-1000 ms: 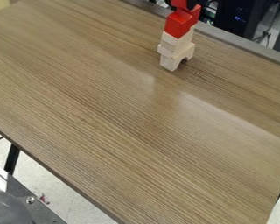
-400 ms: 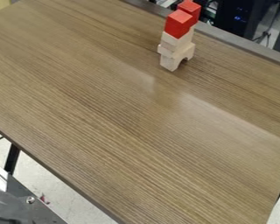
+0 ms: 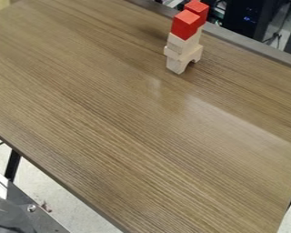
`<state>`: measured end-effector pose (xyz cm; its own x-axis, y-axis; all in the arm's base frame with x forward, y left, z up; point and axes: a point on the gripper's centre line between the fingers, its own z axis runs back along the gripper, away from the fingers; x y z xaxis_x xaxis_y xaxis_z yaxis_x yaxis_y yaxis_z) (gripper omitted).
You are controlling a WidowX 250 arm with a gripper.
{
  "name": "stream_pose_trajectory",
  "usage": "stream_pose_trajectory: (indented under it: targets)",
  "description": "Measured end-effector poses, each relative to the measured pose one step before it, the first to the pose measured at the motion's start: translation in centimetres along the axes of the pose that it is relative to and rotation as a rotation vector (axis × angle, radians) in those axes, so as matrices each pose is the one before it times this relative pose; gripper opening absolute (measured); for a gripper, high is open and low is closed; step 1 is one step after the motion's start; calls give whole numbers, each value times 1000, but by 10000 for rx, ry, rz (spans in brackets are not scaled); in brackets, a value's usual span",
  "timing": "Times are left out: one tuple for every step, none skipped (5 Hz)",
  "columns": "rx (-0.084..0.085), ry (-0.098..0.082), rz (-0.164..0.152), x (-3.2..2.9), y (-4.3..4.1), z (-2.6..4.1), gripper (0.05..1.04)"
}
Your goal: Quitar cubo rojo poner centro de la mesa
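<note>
Black gripper: open or closed, cannot tell. Two red blocks (image 3: 184, 27), upper right of frame, one just behind the other, atop stacked pale blocks (image 3: 182, 44); lowest visible piece arched. Brown table (image 3: 111, 113) underneath.

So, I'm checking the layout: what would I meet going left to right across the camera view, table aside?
Round grey thing at the lower left → red-topped block tower → dark case at the back.

The table (image 3: 129, 118) is brown with streaky grain, the cubes (image 3: 185, 24) red (vividly so), the lower blocks (image 3: 176, 53) pale.
</note>
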<state>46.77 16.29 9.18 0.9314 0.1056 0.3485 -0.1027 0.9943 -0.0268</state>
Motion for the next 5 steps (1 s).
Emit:
stream_pose_trajectory:
  targets:
    - [147,264,-1156,-753,389,-1223,596]
    - [85,781,-563,-2096,-7,-1435,596]
    - [-65,665,-105,-2137,-115,-1627,596]
    - [30,247,172,-1449,581,-510,596]
    - [267,9,235,-705,600,-139,640]
